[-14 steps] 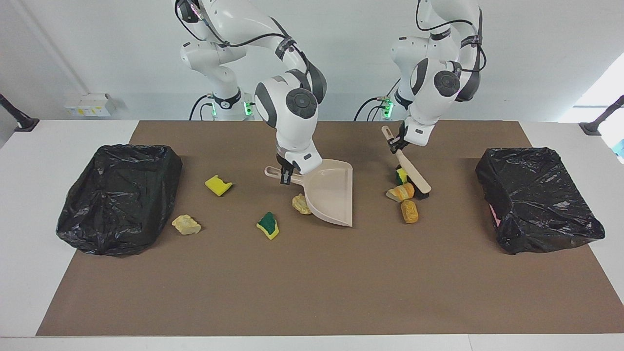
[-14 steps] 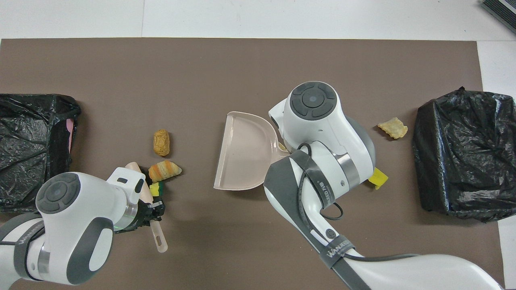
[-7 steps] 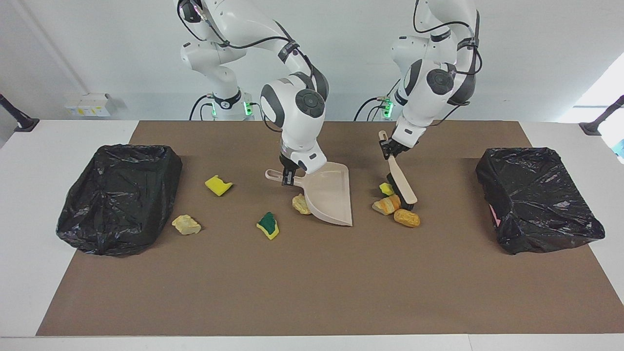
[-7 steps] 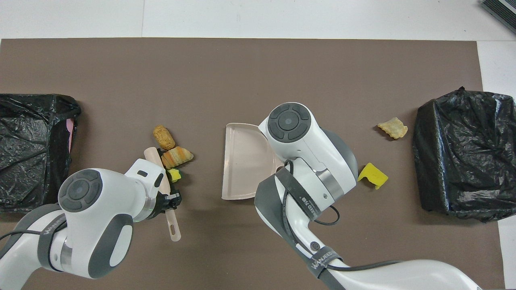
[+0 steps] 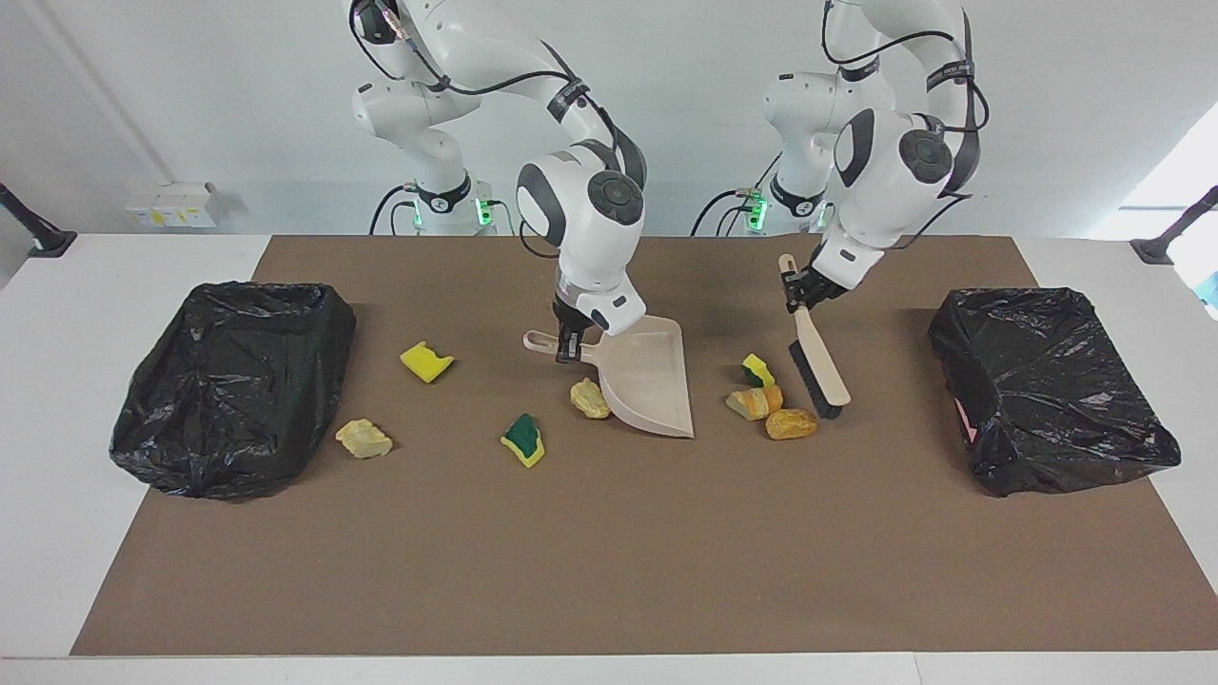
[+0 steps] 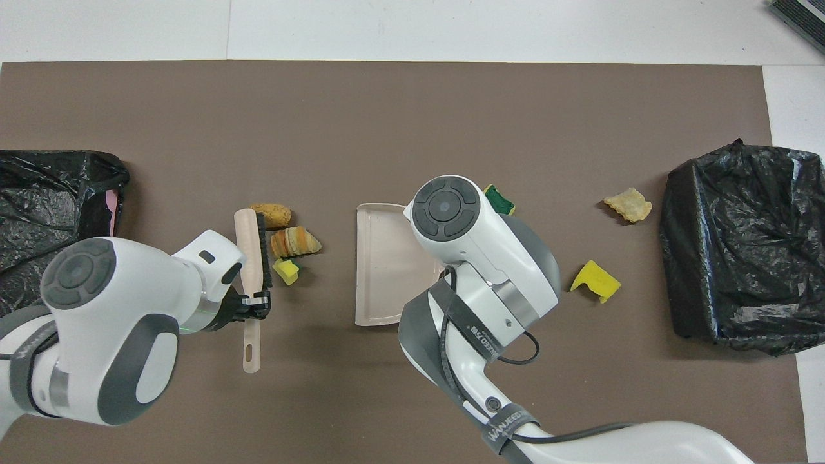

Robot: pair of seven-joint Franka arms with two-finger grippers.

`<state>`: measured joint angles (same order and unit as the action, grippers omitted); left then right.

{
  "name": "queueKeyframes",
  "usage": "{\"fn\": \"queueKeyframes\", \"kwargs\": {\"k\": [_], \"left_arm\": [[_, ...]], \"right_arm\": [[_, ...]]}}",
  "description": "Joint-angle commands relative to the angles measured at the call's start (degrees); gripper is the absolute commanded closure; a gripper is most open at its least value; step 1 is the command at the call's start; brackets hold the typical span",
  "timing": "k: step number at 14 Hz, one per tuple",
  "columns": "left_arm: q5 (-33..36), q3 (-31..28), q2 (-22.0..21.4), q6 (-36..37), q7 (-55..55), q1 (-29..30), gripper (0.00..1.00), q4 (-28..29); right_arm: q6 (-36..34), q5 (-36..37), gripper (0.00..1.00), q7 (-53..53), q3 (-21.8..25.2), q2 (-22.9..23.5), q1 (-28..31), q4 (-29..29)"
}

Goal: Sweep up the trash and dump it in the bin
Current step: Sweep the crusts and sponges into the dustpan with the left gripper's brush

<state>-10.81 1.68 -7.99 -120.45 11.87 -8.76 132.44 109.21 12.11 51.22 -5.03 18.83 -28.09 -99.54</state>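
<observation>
Facing view only: beige chunk (image 5: 590, 399) touching the dustpan (image 5: 651, 377), on its right-arm side. Overhead has it under the right arm, plus most of the green chunk (image 6: 499, 199).

Left gripper (image 5: 800, 289) clenched on the brush (image 5: 818, 363) handle, bristles on the mat beside three chunks (image 5: 766, 401) lying between brush and dustpan. Right gripper (image 5: 569, 343) clamped on the dustpan handle; overhead hides that grip under the wrist.

Yellow chunk (image 5: 426, 362) and pale chunk (image 5: 363, 439) sit toward the right arm's end, near one black-bagged bin (image 5: 233, 385). Second bin (image 5: 1047, 387) at the left arm's end, cut off at the overhead frame edge.

Brown mat (image 5: 609, 552) on a white table (image 5: 57, 400), pale wall.
</observation>
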Motion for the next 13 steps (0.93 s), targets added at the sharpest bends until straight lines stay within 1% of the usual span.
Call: {"fn": "queueKeyframes", "kwargs": {"k": [1, 3, 6, 9, 10, 12, 13], "left_arm": [[0.9, 0.6, 2.2, -2.5, 0.8, -0.9, 1.00, 1.0], [0.9, 0.9, 1.6, -2.9, 3.6, -2.2, 1.00, 3.0], [0.8, 1.0, 2.3, -4.3, 8.4, -8.4, 1.00, 3.3], [-0.3, 1.0, 2.2, -5.6, 10.0, -14.5, 1.00, 4.0], [-1.7, 1.0, 2.1, -6.0, 10.0, -17.1, 1.00, 4.0], [-7.2, 1.0, 2.1, -7.2, 9.8, -21.8, 1.00, 3.4], [-7.6, 1.0, 2.1, -7.2, 9.7, -23.7, 1.00, 3.1]], "right_arm": [[1.6, 0.8, 1.00, 1.9, -0.3, -0.6, 0.4, -1.3], [1.6, 0.8, 1.00, 1.9, -0.3, -0.6, 0.2, -1.3], [1.6, 0.6, 1.00, 1.3, -0.3, -0.6, 0.2, -1.3], [2.1, 0.1, 1.00, 1.2, -0.3, -0.5, 0.2, -1.3], [2.8, -0.1, 1.00, 1.2, -0.3, -0.5, 0.2, -1.4], [4.4, -0.1, 1.00, -0.2, -0.3, -0.1, 0.1, -2.1], [4.9, -0.2, 1.00, -0.6, -0.3, 0.2, 0.1, -2.1]]}}
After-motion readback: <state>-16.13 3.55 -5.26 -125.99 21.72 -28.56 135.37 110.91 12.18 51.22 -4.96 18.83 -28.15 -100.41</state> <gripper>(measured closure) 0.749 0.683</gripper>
